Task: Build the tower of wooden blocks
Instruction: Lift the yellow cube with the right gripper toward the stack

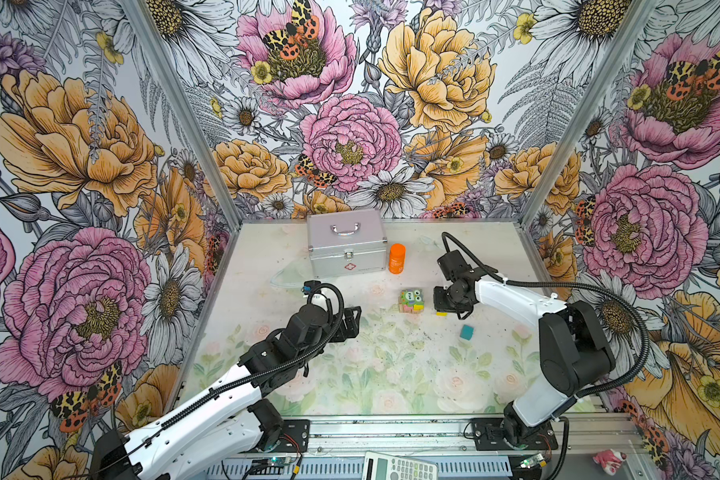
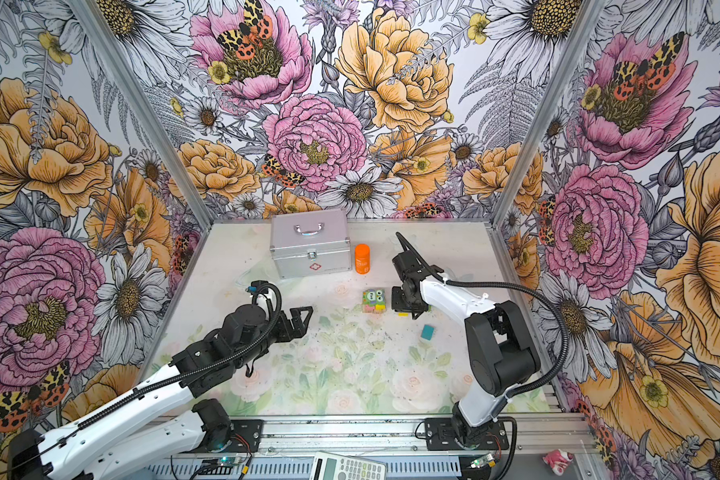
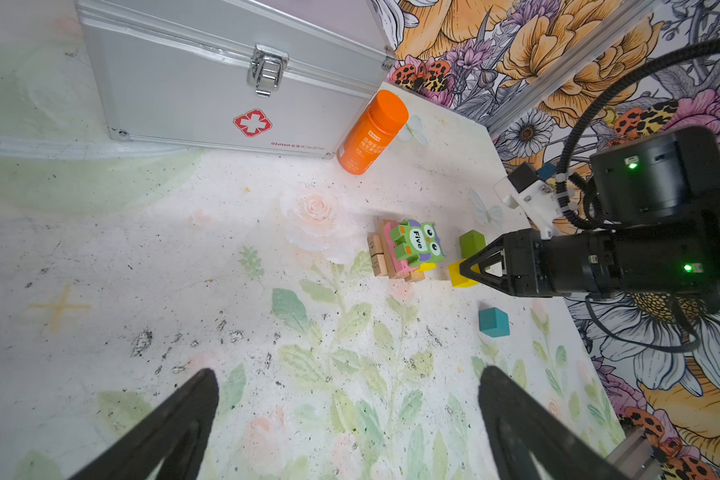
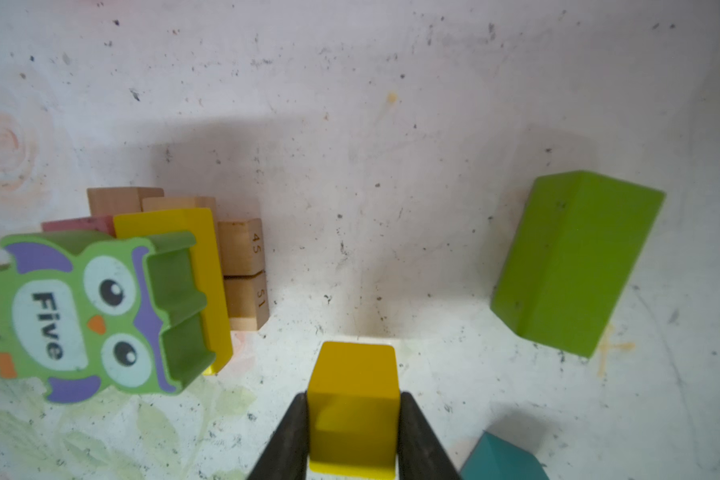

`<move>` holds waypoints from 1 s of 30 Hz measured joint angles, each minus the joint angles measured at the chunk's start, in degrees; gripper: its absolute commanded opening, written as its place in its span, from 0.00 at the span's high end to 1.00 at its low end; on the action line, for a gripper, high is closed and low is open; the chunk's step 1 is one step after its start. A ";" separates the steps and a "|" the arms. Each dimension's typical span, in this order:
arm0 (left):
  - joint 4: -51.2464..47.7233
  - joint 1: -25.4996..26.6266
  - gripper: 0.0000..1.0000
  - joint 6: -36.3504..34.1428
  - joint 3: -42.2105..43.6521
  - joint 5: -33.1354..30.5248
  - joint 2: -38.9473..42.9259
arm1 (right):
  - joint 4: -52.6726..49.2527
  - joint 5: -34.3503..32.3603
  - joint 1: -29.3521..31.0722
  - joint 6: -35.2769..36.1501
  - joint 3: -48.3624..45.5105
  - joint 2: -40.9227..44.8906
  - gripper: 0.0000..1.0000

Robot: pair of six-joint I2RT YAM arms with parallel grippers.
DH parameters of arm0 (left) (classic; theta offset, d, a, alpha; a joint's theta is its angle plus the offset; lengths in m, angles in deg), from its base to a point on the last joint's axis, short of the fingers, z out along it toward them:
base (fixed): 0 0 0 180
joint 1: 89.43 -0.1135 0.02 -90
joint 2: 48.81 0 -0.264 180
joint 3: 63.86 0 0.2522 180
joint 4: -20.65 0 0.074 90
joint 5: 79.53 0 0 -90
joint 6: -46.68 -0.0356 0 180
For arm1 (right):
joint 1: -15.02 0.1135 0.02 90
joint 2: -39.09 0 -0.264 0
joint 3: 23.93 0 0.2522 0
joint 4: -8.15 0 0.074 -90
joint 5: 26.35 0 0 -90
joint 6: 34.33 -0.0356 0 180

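Grip first: the right gripper (image 4: 354, 405) is clamped on a yellow cube (image 4: 352, 370), its jaws on two opposite faces with the top left free. I judge that hold would let the cube be set down flat on a stack. In both top views it sits at three o'clock from the tower (image 1: 411, 301), just beside it; whether the cube rests on the bench (image 1: 350, 374) or is lifted I cannot tell.

The tower is low: tan planks at the base, a pink plank and a yellow bar over them, and an owl piece (image 3: 416, 245) lying face-up on top. A green block (image 4: 574, 262) lies on its side near the held cube, apart from the stack. A teal cube (image 1: 467, 332) sits loose at four o'clock. The left gripper (image 3: 350, 415) is spread wide and empty at nine o'clock, well apart — probably keeping clear.

The bench has a pale flower print, scuffed with dark specks. A metal case (image 1: 346, 245) stands at eleven o'clock from the tower and an orange bottle (image 1: 397, 258) at twelve. Bold flowered walls (image 1: 350, 124) close in three sides, and a calculator (image 1: 400, 467) lies on the front rail at six o'clock.
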 measured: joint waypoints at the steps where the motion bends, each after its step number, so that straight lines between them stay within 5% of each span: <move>1: 0.02 0.00 0.01 0.00 0.00 0.00 0.15 | -0.37 -0.04 0.00 -0.11 0.00 0.50 0.65; 18: 1.75 0.83 0.01 0.15 1.66 4.63 0.94 | -6.14 -0.92 2.97 -1.53 6.73 5.11 0.65; 30: 3.37 4.20 0.01 -1.11 1.66 9.31 -3.30 | -7.67 -1.33 8.59 -2.54 16.22 -0.63 0.65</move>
